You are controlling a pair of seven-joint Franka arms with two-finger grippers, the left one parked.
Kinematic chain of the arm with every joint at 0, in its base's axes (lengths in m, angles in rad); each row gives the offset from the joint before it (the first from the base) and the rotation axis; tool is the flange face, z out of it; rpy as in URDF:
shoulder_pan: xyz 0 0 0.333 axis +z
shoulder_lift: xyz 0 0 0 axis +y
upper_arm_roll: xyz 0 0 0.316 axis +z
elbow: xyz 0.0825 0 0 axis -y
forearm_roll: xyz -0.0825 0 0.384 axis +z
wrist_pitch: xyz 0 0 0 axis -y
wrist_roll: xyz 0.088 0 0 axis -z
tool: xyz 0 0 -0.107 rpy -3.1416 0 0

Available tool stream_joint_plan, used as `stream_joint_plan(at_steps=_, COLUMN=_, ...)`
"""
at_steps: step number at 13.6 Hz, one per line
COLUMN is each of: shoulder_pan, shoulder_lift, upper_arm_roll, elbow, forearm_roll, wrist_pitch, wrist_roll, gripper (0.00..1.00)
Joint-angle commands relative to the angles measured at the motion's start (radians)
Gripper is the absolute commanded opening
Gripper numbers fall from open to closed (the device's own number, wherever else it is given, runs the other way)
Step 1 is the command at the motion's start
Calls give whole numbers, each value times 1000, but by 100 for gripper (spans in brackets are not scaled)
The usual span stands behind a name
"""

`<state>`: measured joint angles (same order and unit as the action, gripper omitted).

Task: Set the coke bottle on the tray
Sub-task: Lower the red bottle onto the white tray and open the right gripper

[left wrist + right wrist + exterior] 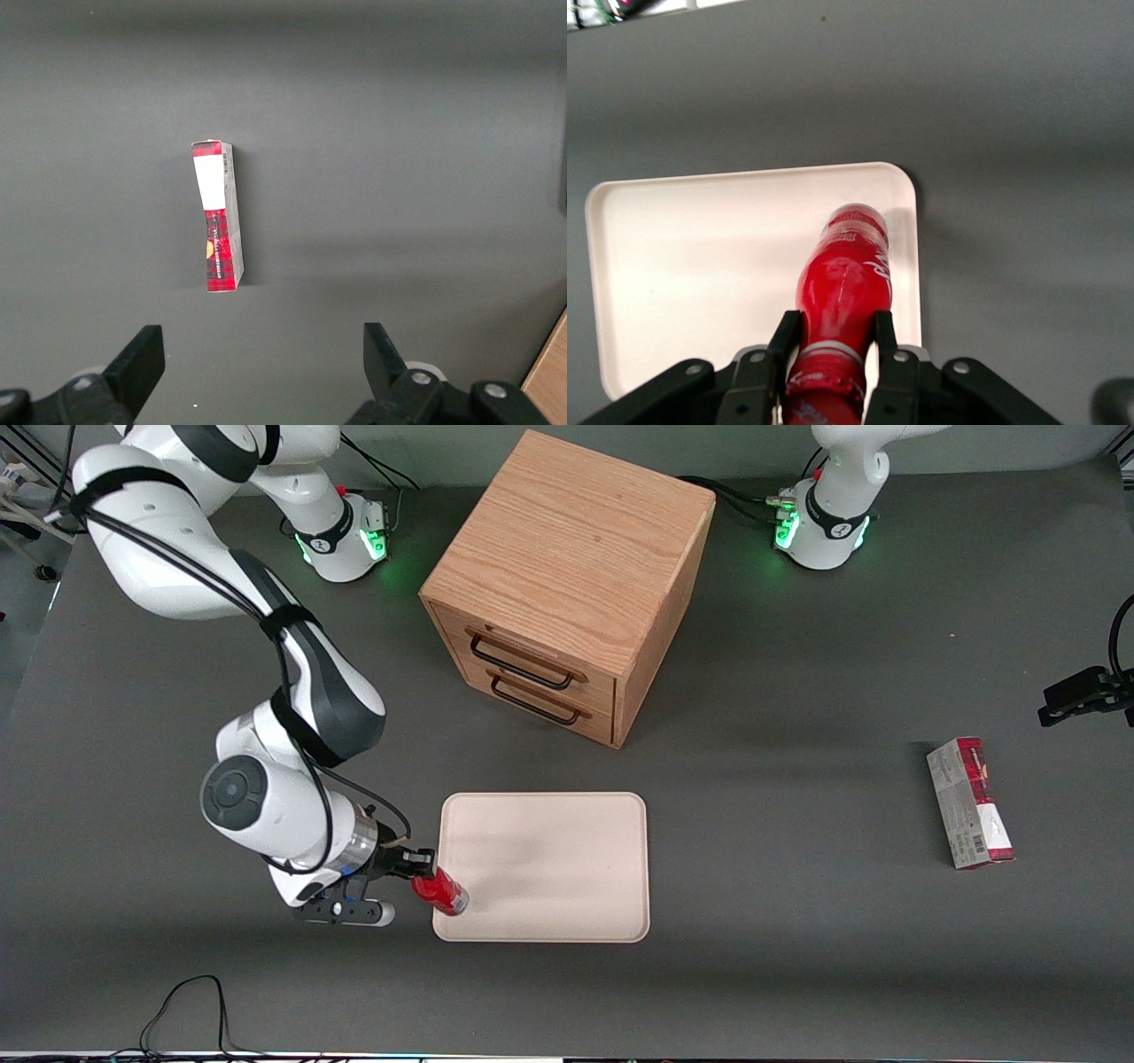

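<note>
The coke bottle is small, slim and red. It is tilted over the tray's corner nearest the front camera, at the working arm's end, its base pointing down at the tray. My right gripper is shut on the bottle's neck just below the cap. In the right wrist view the fingers press both sides of the bottle, whose base hangs over the cream tray. The tray is flat, pale beige, with rounded corners. I cannot tell whether the base touches the tray.
A wooden drawer cabinet with two dark handles stands farther from the front camera than the tray. A red-and-white carton lies toward the parked arm's end of the table; it also shows in the left wrist view.
</note>
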<state>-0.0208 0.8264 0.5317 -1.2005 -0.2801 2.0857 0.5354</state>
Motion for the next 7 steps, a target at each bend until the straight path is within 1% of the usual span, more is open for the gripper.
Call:
stream_joint_plan(at_steps=1, shoulder_pan=9, shoulder_lift=28, upper_arm_roll=16, elbow=24, forearm_roll=-40, wrist_pitch=23, wrist_roll=18, gripper=0)
stream_joint_plan(at_steps=7, shoulder_pan=10, shoulder_lift=40, upper_arm_roll=13, elbow=-22, forearm_roll=-40, wrist_pitch=77, wrist_roll=20, gripper=0)
